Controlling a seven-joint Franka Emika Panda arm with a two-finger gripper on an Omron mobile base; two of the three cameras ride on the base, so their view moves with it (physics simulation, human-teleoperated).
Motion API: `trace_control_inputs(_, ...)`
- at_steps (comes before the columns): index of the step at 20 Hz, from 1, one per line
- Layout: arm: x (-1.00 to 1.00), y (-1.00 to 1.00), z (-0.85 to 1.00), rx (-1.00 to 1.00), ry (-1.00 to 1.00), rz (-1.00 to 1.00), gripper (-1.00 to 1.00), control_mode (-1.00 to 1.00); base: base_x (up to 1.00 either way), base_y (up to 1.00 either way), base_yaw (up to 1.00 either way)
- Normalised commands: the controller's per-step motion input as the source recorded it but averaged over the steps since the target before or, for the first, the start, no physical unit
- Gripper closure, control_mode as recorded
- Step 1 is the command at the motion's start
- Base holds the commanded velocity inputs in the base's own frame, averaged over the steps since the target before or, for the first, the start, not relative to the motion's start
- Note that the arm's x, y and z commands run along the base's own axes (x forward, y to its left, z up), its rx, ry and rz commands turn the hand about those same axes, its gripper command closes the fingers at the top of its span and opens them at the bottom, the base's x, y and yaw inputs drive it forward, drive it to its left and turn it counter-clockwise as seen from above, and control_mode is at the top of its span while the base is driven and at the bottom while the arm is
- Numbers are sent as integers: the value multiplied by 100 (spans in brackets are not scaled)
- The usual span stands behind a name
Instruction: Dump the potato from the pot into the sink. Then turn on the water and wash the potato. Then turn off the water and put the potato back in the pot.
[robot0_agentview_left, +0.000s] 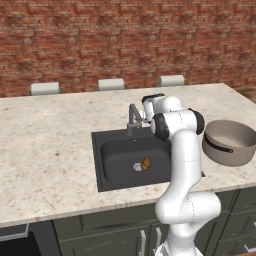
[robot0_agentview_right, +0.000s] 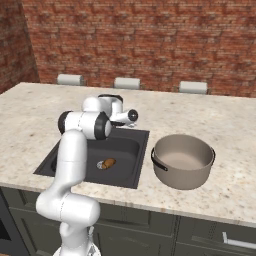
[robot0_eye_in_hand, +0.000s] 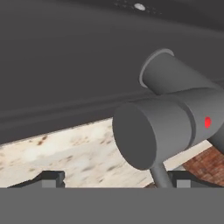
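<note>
The potato (robot0_agentview_left: 145, 163) lies on the floor of the sink (robot0_agentview_left: 112, 170), just beside the round silver drain (robot0_agentview_left: 136, 167); the right base view shows the same pairing near the basin's middle. The pot (robot0_agentview_left: 230, 142) stands upright and empty on the worktop (robot0_agentview_left: 45, 145) to the right of the sink, its dark handle turned toward the basin. So the dumping looks done, and the step in hand appears to be the water: either turning it on or shutting it off. No stream shows in any view, so which of the two cannot be told.

The faucet (robot0_agentview_left: 133, 119) rises at the back rim of the sink, and the arm is bent over so that the hand sits right at it. In the hand view the faucet's thick grey body, with a red dot on its side, fills the right half very close to the camera, and a thin stem drops from it just inside the right fingertip (robot0_eye_in_hand: 186, 179). The claw (robot0_eye_in_hand: 114, 180) stands wide apart, its two tips near the outer edges of that view, gripping nothing.

The next move likely calls for a short, controlled push or pinch on that lever stem. Contact is tight here, so a small sideways nudge seems safer than a broad swing.
</note>
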Motion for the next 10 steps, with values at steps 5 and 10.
trace_control_inputs(5,1,-13,-21,0,-2,0,100,-100,0,0,0)
trace_control_inputs(10,0,-16,-25,0,-1,0,100,-100,0,0,0)
